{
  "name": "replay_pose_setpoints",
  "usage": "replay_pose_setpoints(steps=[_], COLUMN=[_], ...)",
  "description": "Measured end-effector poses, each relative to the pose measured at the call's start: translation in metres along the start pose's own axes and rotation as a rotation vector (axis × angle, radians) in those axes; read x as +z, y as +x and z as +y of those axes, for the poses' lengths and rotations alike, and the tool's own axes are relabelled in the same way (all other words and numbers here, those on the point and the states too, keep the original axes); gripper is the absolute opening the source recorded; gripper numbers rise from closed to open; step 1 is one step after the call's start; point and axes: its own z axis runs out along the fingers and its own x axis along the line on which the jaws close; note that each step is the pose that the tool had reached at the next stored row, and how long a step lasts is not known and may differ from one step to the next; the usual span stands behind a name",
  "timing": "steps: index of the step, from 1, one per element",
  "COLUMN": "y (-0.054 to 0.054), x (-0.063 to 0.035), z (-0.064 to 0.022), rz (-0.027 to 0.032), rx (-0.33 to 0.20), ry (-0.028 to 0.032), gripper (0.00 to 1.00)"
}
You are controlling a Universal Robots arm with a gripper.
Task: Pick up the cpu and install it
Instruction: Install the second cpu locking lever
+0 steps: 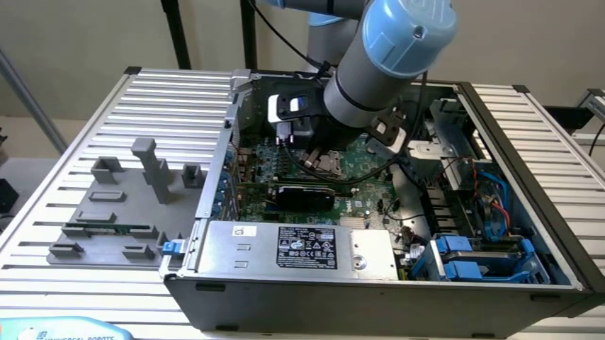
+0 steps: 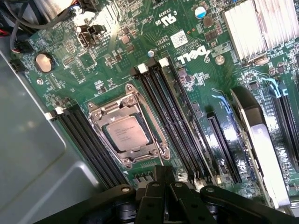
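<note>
The cpu point(image 2: 127, 133) is seen seated in the socket point(image 2: 126, 130) on the motherboard point(image 2: 196, 84) (installation judged largely done). The gripper point(image 2: 163, 186) is clenched, empty, just above.

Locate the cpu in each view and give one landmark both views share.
Exterior view: the cpu sits in its socket on the motherboard, just below the arm's wrist.
Wrist view: the cpu lies inside the metal socket frame.
Shared landmark: black memory slots beside the socket.
</note>
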Motion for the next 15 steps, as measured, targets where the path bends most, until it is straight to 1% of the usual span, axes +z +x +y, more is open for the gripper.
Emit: replay_pose_setpoints(steps=[4, 11, 15], y=[-0.001, -0.004, -0.006], x=[0.0012, 0.0080, 0.0133], z=[-0.0012, -0.0012, -0.0012], rz=[-0.0030, -0.0072, -0.0110], rx=[0.002, 0.000, -0.004], ry=[0.0035, 0.0037, 0.0036], gripper=[0.11, 0.11, 0.11])
